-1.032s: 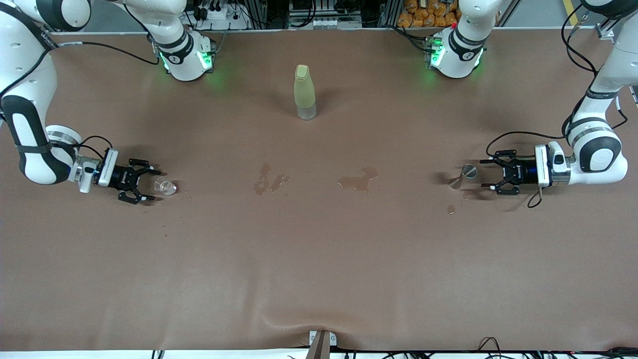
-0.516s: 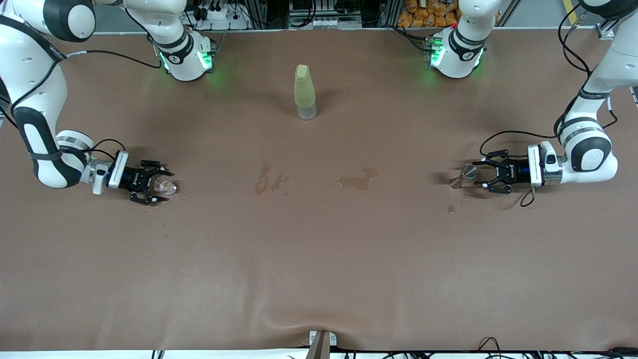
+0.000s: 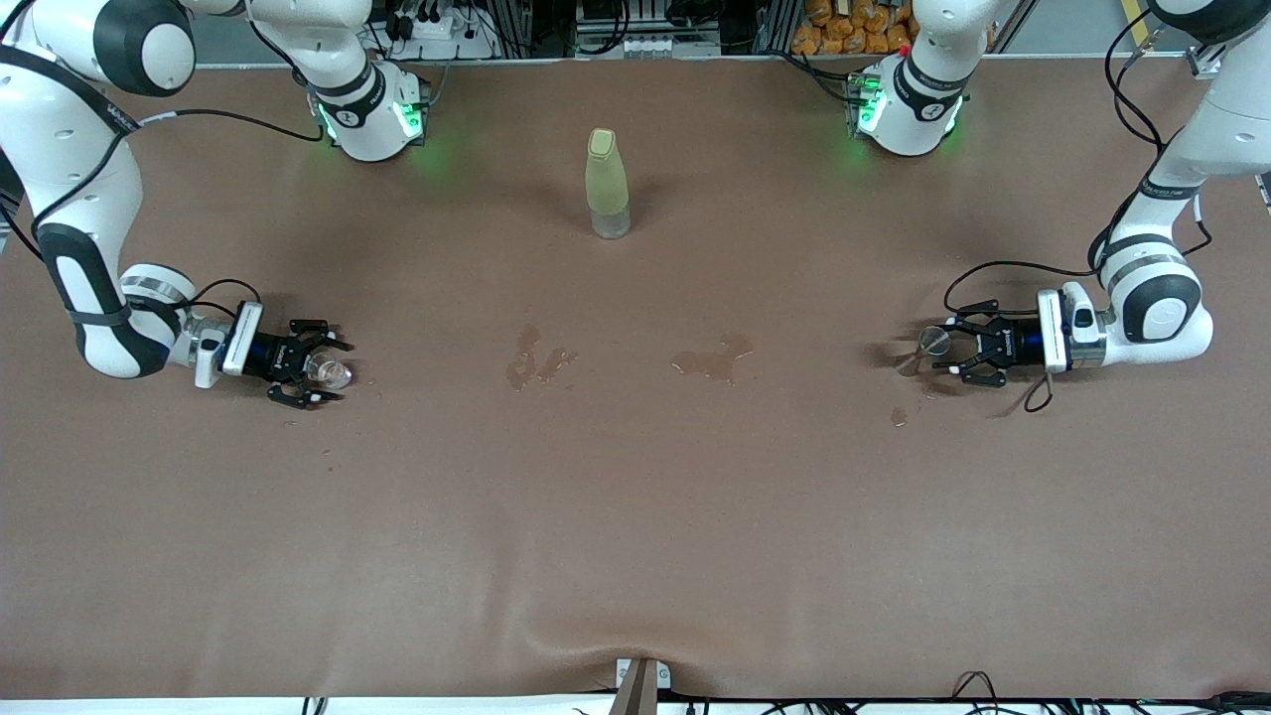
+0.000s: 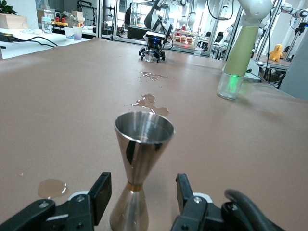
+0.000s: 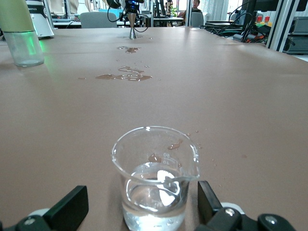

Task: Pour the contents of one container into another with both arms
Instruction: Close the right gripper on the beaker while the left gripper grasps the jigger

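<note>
A: Count it out for me, starting from the jaws.

B: 2 grippers, 3 containers, several wet patches. Between the fingers of the right gripper (image 3: 320, 374) stands 1 clear glass beaker (image 5: 155, 176), upright on the brown table (image 3: 635, 516). It holds clear liquid, about half full.

A: Is the beaker gripped?

B: No. The right jaws stand wide, 1 finger at each side of the beaker with a gap at both sides, low at the table surface.

A: And the other arm?

B: Between the fingers of the left gripper (image 3: 943, 350) stands 1 steel jigger (image 4: 142, 161), the double-cone kind, upright, open cup on top. I cannot see anything inside its cup. The left jaws are partly closed, the fingers (image 4: 100, 196) just beside the narrow waist of the jigger, with a slim gap showing at each side; nothing is clamped that I can see.

A: Farther out from the jaws?

B: A small round droplet (image 4: 52, 187) on the table beside the left fingers. Between the 2 grippers, 2 larger puddles (image 3: 711, 359) in mid-table. Farthest from the front camera, 1 tall bottle (image 3: 607, 184), pale yellow-green with a cap, clear at the base, upright, well apart from both grippers.
</note>
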Motion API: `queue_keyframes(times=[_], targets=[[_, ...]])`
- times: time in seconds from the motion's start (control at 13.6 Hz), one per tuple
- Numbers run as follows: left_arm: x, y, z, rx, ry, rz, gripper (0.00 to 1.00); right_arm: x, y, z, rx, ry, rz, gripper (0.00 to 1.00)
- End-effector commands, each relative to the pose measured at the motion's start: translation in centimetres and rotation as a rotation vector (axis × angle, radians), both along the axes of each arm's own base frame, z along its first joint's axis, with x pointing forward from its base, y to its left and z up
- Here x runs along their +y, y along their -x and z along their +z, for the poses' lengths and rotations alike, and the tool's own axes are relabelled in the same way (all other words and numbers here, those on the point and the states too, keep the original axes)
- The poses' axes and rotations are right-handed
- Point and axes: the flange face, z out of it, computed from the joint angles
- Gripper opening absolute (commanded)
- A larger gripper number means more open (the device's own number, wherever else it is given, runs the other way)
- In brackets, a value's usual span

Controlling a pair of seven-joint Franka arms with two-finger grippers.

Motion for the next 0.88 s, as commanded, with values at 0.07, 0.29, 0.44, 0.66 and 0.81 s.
queue_keyframes(times=[0.07, 0.29, 0.44, 0.66, 0.81], targets=[[-1.0, -0.2, -0.6, -0.046, 0.009, 0.013, 0.63, 0.9, 1.1, -2.3, -0.246, 0.000, 0.075, 1.00], [-1.2, -0.5, -0.7, -0.047, 0.012, 0.020, 0.63, 1.6, 1.0, -2.5, -0.244, -0.006, 0.087, 1.00], [-1.3, -0.5, -1.0, -0.046, 0.006, 0.025, 0.59, 1.9, 0.9, -2.6, -0.243, -0.008, 0.090, 0.97], [-1.7, -0.7, -1.4, -0.044, 0.002, 0.033, 0.56, 2.1, 0.8, -2.5, -0.245, -0.008, 0.094, 0.68], [-1.9, -0.7, -1.4, -0.050, 0.004, 0.031, 0.40, 2.1, 0.7, -2.5, -0.245, -0.006, 0.095, 0.58]])
